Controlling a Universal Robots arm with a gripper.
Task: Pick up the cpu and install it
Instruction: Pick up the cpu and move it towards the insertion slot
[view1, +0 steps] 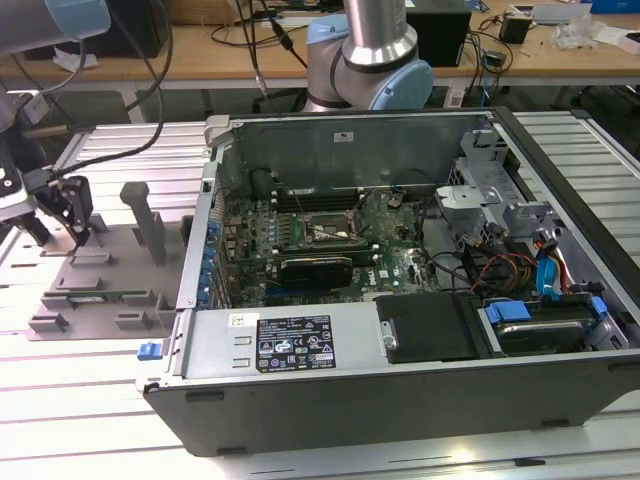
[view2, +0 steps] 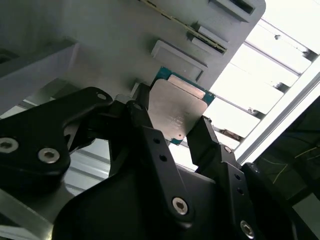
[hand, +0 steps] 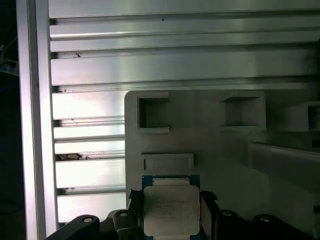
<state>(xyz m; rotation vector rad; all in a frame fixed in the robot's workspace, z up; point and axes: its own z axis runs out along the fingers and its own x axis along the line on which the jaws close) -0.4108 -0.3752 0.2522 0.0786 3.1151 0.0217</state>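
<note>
Fingers (view2: 150, 137) of the end effector (view2: 172, 119) sit closest to the lens, black, one on each of two opposite edges of the cpu (view2: 177, 107). Gap is narrowed to chip width and reads as a grip (can't tell if the chip is lifted clear or resting on the plate). Silver lid faces the cameras in both wrist views, green rim showing. Chip is square, so no long axis to go by. Just behind it is the grey fixture plate (view2: 100, 45) with moulded pockets, on the slatted bench (view1: 90, 400). In the exterior view the end effector is at 9 o'clock of the open PC case (view1: 400, 400). The socket (view1: 318, 232) lies at 3 o'clock from it, well apart, with the case wall between. Arm base (view1: 370, 60) is at 12 o'clock, behind the case.
</note>
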